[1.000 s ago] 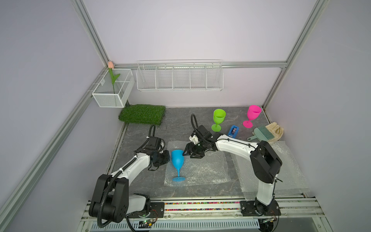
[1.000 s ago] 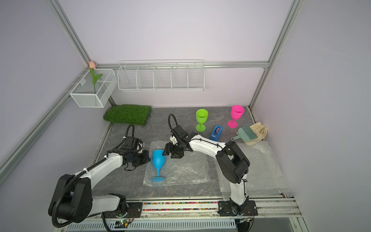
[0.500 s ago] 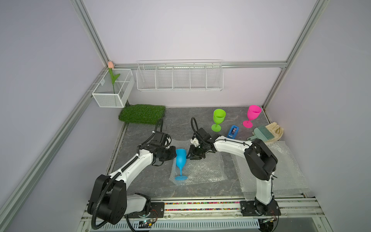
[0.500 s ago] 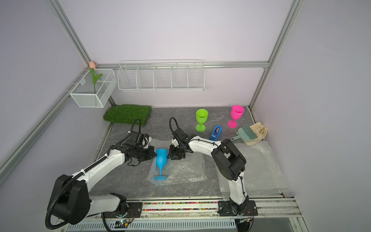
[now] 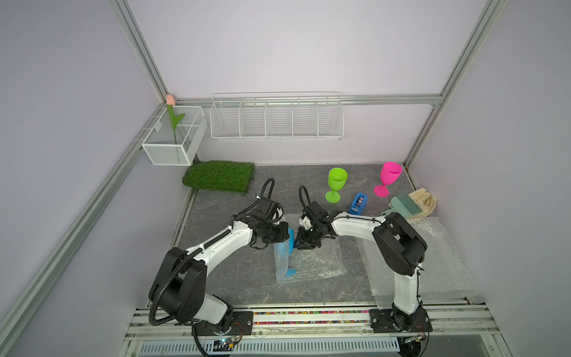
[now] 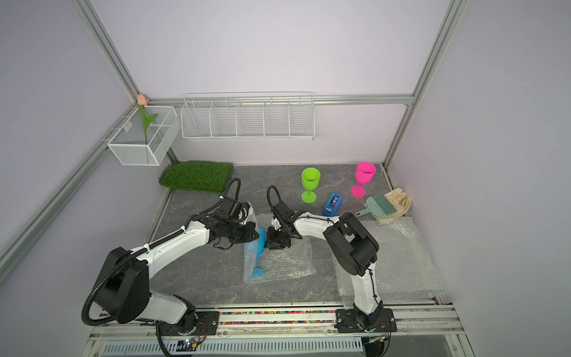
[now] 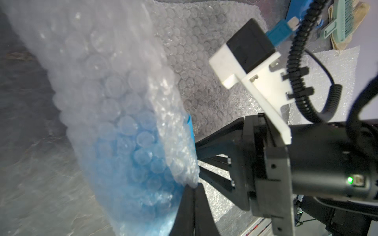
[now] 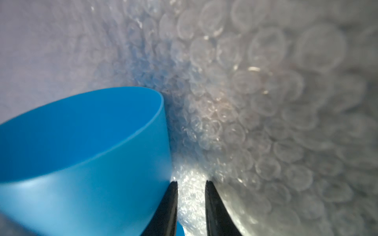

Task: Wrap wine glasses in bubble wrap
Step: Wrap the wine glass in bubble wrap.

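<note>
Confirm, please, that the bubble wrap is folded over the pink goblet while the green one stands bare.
Not quite: the left wrist view shows the bubble wrap folded over the blue goblet; the green goblet stands bare.

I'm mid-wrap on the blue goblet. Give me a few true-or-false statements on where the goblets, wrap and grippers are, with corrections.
1. The blue goblet lies on a bubble wrap sheet. True.
2. The green goblet is already wrapped. False: it stands bare on the table.
3. The left gripper is shut on the sheet's edge, raised against the blue goblet. True.
4. The pink goblet lies on its side. False: it stands upright.
5. The right gripper is far from the blue goblet. False: its fingers sit right beside the bowl.
</note>
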Motion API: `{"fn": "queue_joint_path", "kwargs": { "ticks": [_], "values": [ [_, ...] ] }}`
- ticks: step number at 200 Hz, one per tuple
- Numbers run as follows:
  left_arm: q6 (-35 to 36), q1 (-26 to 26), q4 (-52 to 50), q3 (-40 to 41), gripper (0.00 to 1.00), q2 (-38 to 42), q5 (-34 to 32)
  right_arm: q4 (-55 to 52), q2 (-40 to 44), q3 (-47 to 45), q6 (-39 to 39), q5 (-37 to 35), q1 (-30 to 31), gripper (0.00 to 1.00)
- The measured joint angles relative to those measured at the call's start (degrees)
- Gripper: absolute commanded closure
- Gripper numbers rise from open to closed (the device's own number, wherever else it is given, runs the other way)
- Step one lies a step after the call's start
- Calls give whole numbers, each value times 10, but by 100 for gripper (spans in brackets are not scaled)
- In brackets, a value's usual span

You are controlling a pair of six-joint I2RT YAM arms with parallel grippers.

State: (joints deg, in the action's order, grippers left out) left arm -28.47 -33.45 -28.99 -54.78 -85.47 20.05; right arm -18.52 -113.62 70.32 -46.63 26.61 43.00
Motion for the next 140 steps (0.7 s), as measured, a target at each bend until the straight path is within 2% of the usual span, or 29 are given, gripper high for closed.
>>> {"fn": "queue_joint_path", "kwargs": {
  "ticks": [12,28,62,97,128,140],
  "values": [
    [-2,-8,6,-7,100,-12,2,6,2,-7,0,4,-5,72],
    [-5,-14,14,-12,100,-26,7,12,17,-23,0,3,-15,66],
    [-10,-19,35,-15,100,-44,24,28,82,-61,-3,7,-48,60],
    [-11,-22,45,-15,100,-51,34,83,125,-62,-16,31,-58,59],
    [-12,-23,48,-15,100,-53,41,113,111,-55,-28,51,-58,60],
    [-12,-23,48,-15,100,-53,43,127,97,-54,-34,61,-59,63]
  ]
}}
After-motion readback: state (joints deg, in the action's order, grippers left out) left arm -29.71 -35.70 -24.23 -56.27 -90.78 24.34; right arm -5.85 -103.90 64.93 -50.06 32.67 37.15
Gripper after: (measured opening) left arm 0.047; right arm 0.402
